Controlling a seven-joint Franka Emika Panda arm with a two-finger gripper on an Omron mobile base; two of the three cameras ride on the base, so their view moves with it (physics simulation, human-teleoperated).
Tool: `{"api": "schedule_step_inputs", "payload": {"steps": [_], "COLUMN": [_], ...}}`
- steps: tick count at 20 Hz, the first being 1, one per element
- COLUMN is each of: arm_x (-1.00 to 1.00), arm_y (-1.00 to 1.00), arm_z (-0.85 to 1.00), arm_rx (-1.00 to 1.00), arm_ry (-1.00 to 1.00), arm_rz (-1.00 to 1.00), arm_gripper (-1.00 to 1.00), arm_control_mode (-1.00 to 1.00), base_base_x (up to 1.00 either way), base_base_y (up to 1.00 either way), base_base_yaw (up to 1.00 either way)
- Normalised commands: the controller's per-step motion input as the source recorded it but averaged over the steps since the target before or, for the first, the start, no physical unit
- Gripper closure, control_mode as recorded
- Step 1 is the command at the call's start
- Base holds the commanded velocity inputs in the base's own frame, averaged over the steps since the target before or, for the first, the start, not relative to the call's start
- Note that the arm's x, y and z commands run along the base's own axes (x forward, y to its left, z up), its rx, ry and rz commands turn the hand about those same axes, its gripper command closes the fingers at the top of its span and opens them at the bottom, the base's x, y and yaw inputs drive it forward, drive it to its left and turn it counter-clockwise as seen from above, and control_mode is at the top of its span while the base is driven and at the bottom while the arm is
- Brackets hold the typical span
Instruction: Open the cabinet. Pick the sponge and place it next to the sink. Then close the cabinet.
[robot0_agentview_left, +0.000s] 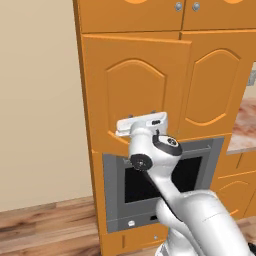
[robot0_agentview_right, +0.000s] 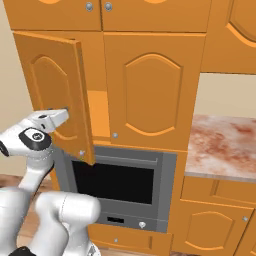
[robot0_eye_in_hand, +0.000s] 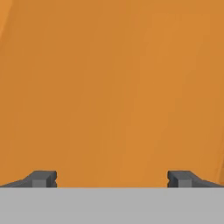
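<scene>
Right base view gives you the clearest read: the large orange wooden cabinet with arched raised panels has its left door swung partway out toward the robot, while its right door stays flat and shut. Behind the open door's edge you see a strip of orange interior; what lies inside is hidden from here.

Your white arm's hand sits right up against the face of the open door, low on its panel and near a small round silver knob at the door's bottom corner. In the left base view the same hand sits against the lower part of the swung-out door, above the grey oven with its dark window.

Hand view shows the two dark fingers spread wide — nothing between them — with plain orange wood close ahead.

To the right, a mottled reddish stone tabletop runs beside the oven.
</scene>
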Motion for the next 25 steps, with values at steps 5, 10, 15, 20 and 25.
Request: {"api": "schedule_step_inputs", "payload": {"steps": [5, 10, 15, 20, 25], "arm_x": [1.00, 0.92, 0.71, 0.11, -0.72], "arm_y": [-0.34, -0.32, -0.29, -0.28, -0.30], "arm_z": [0.00, 0.00, 0.00, 0.00, 0.03], "arm_rx": [0.00, 0.00, 0.00, 0.00, 0.00], "arm_ry": [0.06, 0.03, 0.03, 0.00, 0.00], "arm_rz": [0.09, 0.09, 0.09, 0.06, 0.00], "arm_gripper": [-1.00, -1.00, -1.00, -1.00, -1.00], "arm_control_mode": [-1.00, -1.00, -1.00, -1.00, -1.00], "base_base_x": [0.00, 0.00, 0.00, 0.00, 0.00], "base_base_y": [0.00, 0.00, 0.00, 0.00, 0.00], "base_base_yaw": [0.00, 0.00, 0.00, 0.00, 0.00]}}
